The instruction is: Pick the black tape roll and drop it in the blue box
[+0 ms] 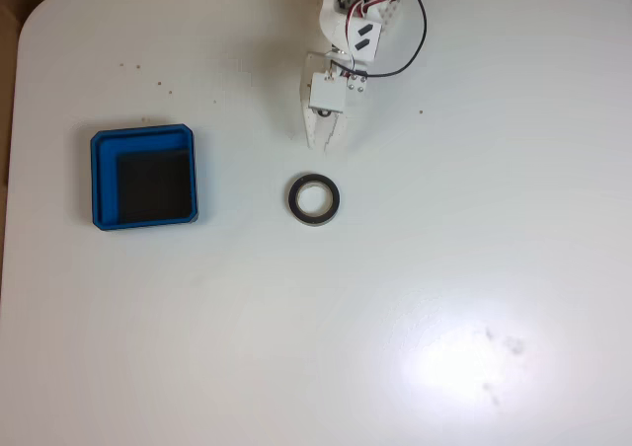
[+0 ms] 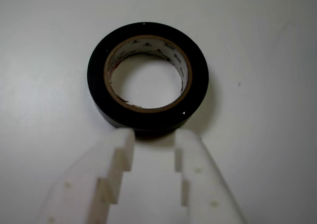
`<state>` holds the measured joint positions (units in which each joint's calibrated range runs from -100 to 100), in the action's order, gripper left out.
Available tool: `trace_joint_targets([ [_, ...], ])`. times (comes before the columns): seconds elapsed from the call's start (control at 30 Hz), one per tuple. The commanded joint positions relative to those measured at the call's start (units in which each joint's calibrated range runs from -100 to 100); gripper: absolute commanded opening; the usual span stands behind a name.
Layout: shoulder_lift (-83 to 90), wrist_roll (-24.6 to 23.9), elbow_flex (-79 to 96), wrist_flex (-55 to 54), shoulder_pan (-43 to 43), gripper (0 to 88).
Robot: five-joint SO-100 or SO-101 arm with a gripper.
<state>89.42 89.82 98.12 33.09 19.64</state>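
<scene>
The white pincer (image 1: 324, 140) is hanging over the white table (image 1: 474, 268), its toothed fingers (image 2: 116, 169) nearly closed and holding nothing. The black tape roll (image 1: 315, 198) is lying flat just ahead of the tips, a short gap showing between them in the fixed view; in the wrist view the black tape roll (image 2: 147, 75) is sitting right beyond the pincer (image 2: 153, 137), roughly centred on the gap but wider than it. The blue box (image 1: 144, 177) is standing well off to one side of the pincer, to the left in the fixed view, with nothing in it. The step in hand looks like the approach for the pick. To do it well, the fingers probably need either to open wide so as to straddle the whole ring, or to open a little and go down with one finger inside the hollow centre and one outside, pinching the wall. Coming down straight and low before closing should keep the flat roll from being nudged away across the smooth table.
</scene>
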Motion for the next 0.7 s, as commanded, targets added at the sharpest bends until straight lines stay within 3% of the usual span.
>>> trace_joint_targets([
  [0.0, -7.98, 0.02, -6.65, -1.40, -0.05, 1.8],
  [0.37, -30.80, -0.59, -25.52, -1.16, 0.83, 2.1],
  [0.67, -40.17, -1.20, -31.36, -1.24, 4.44, 8.9],
])
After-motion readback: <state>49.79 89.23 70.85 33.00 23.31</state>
